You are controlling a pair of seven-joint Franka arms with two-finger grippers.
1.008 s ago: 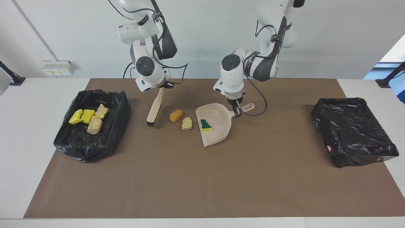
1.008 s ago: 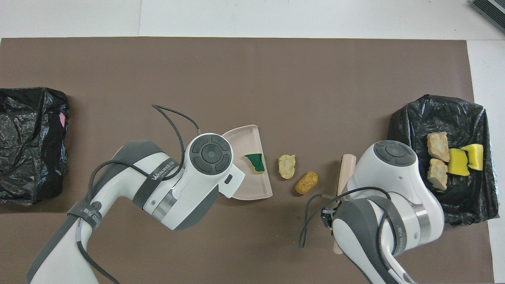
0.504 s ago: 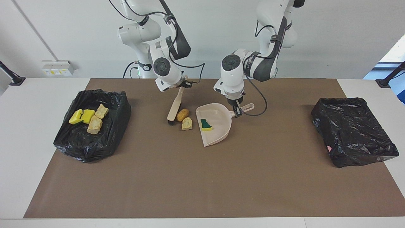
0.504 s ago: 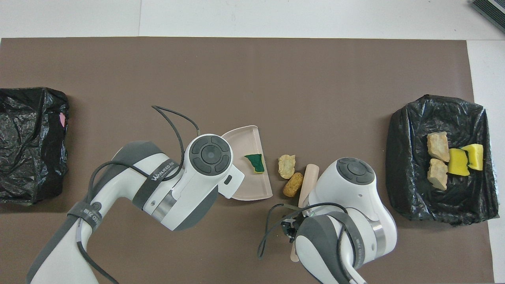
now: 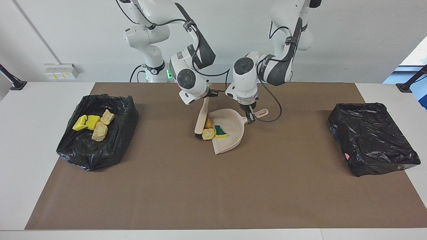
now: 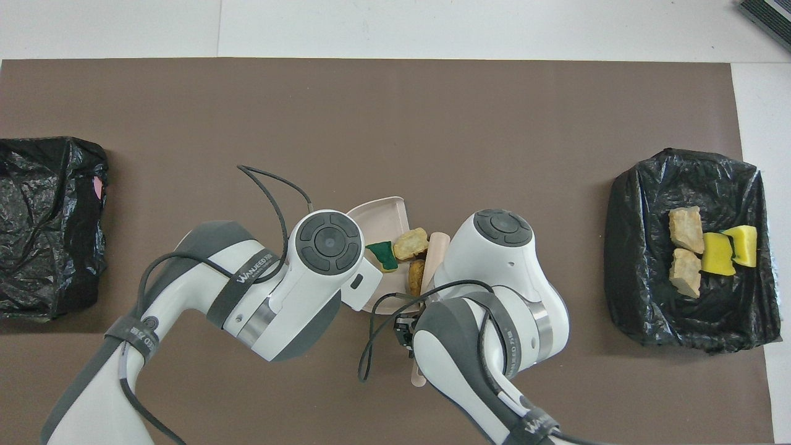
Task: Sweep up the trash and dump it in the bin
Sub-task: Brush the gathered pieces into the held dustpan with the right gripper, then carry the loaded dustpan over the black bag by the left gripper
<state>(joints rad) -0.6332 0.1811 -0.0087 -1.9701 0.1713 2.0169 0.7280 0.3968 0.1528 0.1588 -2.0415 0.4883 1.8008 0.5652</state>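
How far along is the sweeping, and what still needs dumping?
Done: four scraps lie in the bin at the right arm's end. In hand: the right pincer holds the brush against two pieces at the dustpan's lip, beside the green and yellow sponge in it; the left pincer holds the dustpan handle. Left: getting them fully in, then dumping the dustpan in a bin.

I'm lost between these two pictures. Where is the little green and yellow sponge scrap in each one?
Facing view: green and yellow sponge scrap lies in the beige plastic dustpan, mid-table.
Overhead view: the same scrap shows at the dustpan's open edge, beside the left arm's wrist.
Shared landmark: the dustpan.
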